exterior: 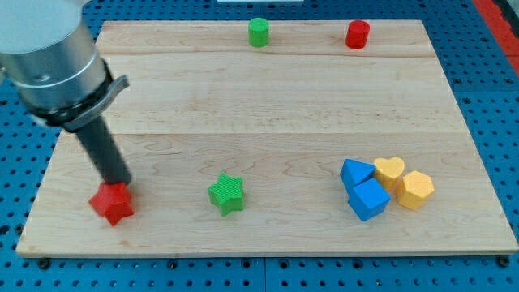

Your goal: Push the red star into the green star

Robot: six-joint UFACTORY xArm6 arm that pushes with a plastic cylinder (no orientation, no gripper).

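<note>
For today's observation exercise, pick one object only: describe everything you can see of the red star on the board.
The red star is a small, chunky block of matte, plastic-looking red with blunt points, lying flat on the wooden board near the view's bottom-left corner. My tip meets its upper edge, apparently touching it. No other block touches it; the green star lies apart to the view's right, at about the same height in the view.

It looked like a robotics lab: a wooden surface (pixel 268 97) lay on a blue perforated mounting board (pixel 24 162), with a grey robot arm (pixel 53 57) above.
</note>
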